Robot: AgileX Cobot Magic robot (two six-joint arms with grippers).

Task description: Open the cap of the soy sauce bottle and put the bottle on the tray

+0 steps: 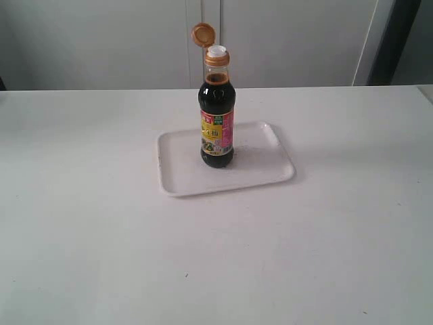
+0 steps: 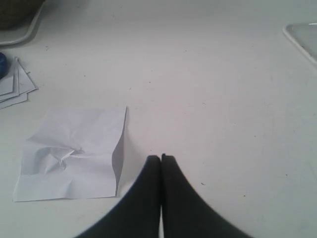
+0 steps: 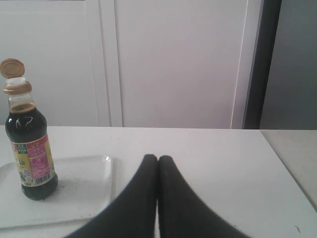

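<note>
The soy sauce bottle (image 1: 216, 125) stands upright on the white tray (image 1: 183, 176) in the middle of the table. Its orange-brown cap (image 1: 201, 34) is flipped up on its hinge, baring the white spout (image 1: 217, 51). The right wrist view shows the bottle (image 3: 29, 148), its raised cap (image 3: 12, 68) and the tray (image 3: 84, 193) off to one side of my right gripper (image 3: 158, 157), which is shut on nothing. My left gripper (image 2: 161, 157) is shut and empty over bare table, with a corner of the tray (image 2: 303, 39) far off. Neither gripper shows in the exterior view.
A crumpled sheet of white paper (image 2: 74, 151) lies beside the left gripper. A stack of papers (image 2: 12, 84) with a blue object (image 2: 2, 62) and another tray's rim (image 2: 27, 32) sit farther off. White cabinet doors (image 1: 284, 40) stand behind the table.
</note>
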